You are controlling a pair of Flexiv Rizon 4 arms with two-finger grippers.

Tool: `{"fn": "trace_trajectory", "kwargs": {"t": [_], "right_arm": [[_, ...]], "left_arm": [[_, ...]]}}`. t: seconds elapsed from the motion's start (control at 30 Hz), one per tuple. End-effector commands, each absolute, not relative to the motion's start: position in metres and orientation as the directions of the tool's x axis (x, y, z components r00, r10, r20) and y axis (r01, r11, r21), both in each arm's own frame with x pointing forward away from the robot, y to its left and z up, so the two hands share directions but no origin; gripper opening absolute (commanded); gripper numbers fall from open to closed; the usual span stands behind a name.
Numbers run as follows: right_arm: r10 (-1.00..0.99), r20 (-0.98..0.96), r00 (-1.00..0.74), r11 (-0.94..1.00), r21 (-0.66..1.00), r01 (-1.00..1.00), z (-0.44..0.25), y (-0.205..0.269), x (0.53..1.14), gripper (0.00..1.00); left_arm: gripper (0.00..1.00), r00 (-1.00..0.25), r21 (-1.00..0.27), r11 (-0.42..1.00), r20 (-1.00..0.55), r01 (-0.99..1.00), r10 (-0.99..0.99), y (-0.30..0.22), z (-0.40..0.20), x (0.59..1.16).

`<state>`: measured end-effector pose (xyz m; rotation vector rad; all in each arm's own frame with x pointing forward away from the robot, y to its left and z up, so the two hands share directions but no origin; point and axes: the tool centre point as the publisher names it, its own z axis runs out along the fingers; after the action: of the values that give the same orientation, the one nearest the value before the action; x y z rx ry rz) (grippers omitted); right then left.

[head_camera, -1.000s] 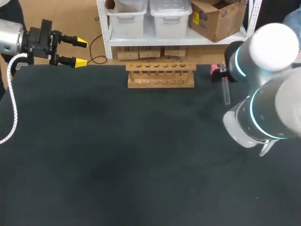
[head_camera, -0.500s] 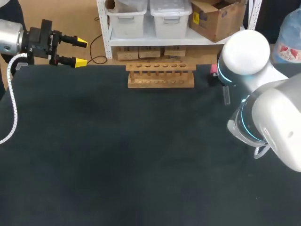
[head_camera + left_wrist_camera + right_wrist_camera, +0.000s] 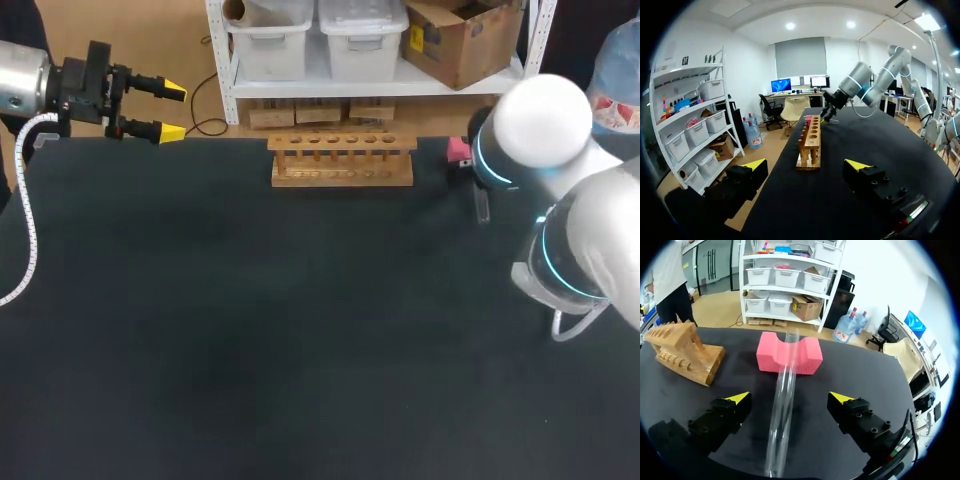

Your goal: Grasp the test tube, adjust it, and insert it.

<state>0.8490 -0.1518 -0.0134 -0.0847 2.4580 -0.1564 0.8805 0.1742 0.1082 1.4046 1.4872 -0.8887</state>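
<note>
A clear glass test tube (image 3: 782, 400) lies with its far end propped in the notch of a pink foam block (image 3: 788, 354). It runs between the fingers of my right gripper (image 3: 790, 399), which is open and touches nothing. From the head view the tube (image 3: 482, 205) peeks out beside my right arm, the pink block (image 3: 457, 149) behind it. The wooden rack (image 3: 342, 158) with a row of holes stands at the table's far middle, also visible as the rack (image 3: 682, 351) and the rack (image 3: 810, 142). My left gripper (image 3: 172, 111) hovers open at the far left corner.
The black table (image 3: 250, 330) stretches wide between the two arms. My right arm's bulky white links (image 3: 580, 200) cover the right side. A white cable (image 3: 25, 215) hangs from my left arm over the table's left edge.
My right arm's elbow has swung, first toward the middle, then back right. The test tube, foam block, rack and left gripper have stayed in place.
</note>
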Motion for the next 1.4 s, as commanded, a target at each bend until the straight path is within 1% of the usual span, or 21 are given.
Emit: {"fn": "trace_trajectory", "kwargs": {"t": [0.03,0.13,0.17,0.23,0.27,0.33,0.37,0.4,0.43,0.47,0.63,0.73,0.87,0.97,1.1,1.2,1.27,1.3,1.33,1.4], "right_arm": [[-0.098,-0.604,-0.791,0.992,-0.125,-0.027,-0.013,-0.153,0.856,1.00],[-0.097,-0.602,-0.792,0.991,-0.128,-0.024,-0.014,-0.152,0.858,1.00],[-0.097,-0.602,-0.792,0.991,-0.129,-0.023,-0.014,-0.152,0.859,0.98],[-0.097,-0.603,-0.792,0.991,-0.131,-0.021,-0.014,-0.151,0.860,0.92],[-0.096,-0.603,-0.792,0.991,-0.131,-0.020,-0.014,-0.151,0.860,0.81],[-0.094,-0.603,-0.792,0.991,-0.129,-0.020,-0.014,-0.151,0.861,0.76],[-0.094,-0.603,-0.792,0.992,-0.125,-0.023,-0.015,-0.150,0.861,0.64],[-0.095,-0.603,-0.792,0.992,-0.125,-0.024,-0.015,-0.150,0.861,0.50],[-0.097,-0.603,-0.791,0.992,-0.125,-0.026,-0.015,-0.149,0.862,0.47],[-0.099,-0.603,-0.791,0.992,-0.125,-0.029,-0.016,-0.149,0.863,0.44],[-0.100,-0.600,-0.794,0.992,-0.123,-0.031,-0.018,-0.149,0.865,0.44],[-0.099,-0.598,-0.795,0.992,-0.122,-0.031,-0.019,-0.149,0.866,0.39],[-0.097,-0.597,-0.796,0.992,-0.121,-0.031,-0.019,-0.149,0.867,0.37],[-0.097,-0.594,-0.798,0.992,-0.121,-0.030,-0.019,-0.149,0.867,0.29],[-0.097,-0.592,-0.800,0.992,-0.122,-0.030,-0.018,-0.150,0.865,0.26],[-0.095,-0.591,-0.801,0.992,-0.124,-0.027,-0.017,-0.151,0.865,0.25],[-0.095,-0.591,-0.801,0.992,-0.124,-0.025,-0.017,-0.152,0.864,0.20],[-0.094,-0.591,-0.801,0.992,-0.125,-0.025,-0.017,-0.152,0.864,0.15],[-0.094,-0.591,-0.801,0.992,-0.125,-0.024,-0.016,-0.153,0.864,0.06],[-0.092,-0.592,-0.801,0.992,-0.126,-0.021,-0.015,-0.153,0.862,0.01]], "left_arm": [[1.00,0.028,0.070,0.103,-0.931,0.992,0.363,0.174,0.108,0.881],[1.00,0.028,0.070,0.103,-0.931,0.992,0.363,0.174,0.108,0.881],[1.00,0.028,0.070,0.103,-0.931,0.992,0.363,0.174,0.108,0.881],[1.00,0.028,0.070,0.103,-0.931,0.992,0.363,0.174,0.108,0.881],[1.00,0.028,0.070,0.103,-0.931,0.992,0.363,0.174,0.108,0.881],[1.00,0.028,0.070,0.103,-0.931,0.992,0.363,0.174,0.108,0.881],[1.00,0.028,0.070,0.103,-0.931,0.992,0.363,0.174,0.108,0.881],[1.00,0.028,0.070,0.103,-0.931,0.992,0.363,0.174,0.108,0.881],[1.00,0.028,0.070,0.103,-0.931,0.992,0.363,0.174,0.108,0.881],[1.00,0.028,0.070,0.103,-0.931,0.992,0.363,0.174,0.108,0.881],[1.00,0.028,0.070,0.103,-0.931,0.992,0.363,0.174,0.108,0.881],[1.00,0.028,0.070,0.103,-0.931,0.992,0.363,0.174,0.108,0.881],[1.00,0.028,0.070,0.103,-0.931,0.992,0.363,0.174,0.108,0.881],[1.00,0.028,0.070,0.103,-0.931,0.992,0.363,0.174,0.108,0.881],[1.00,0.028,0.070,0.103,-0.931,0.992,0.363,0.174,0.108,0.881],[1.00,0.028,0.070,0.103,-0.931,0.992,0.363,0.174,0.108,0.881],[1.00,0.028,0.070,0.103,-0.931,0.992,0.363,0.174,0.108,0.881],[1.00,0.028,0.070,0.103,-0.931,0.992,0.363,0.174,0.108,0.881],[1.00,0.028,0.070,0.103,-0.931,0.992,0.363,0.174,0.108,0.881],[1.00,0.028,0.070,0.103,-0.931,0.992,0.363,0.174,0.108,0.881]]}}
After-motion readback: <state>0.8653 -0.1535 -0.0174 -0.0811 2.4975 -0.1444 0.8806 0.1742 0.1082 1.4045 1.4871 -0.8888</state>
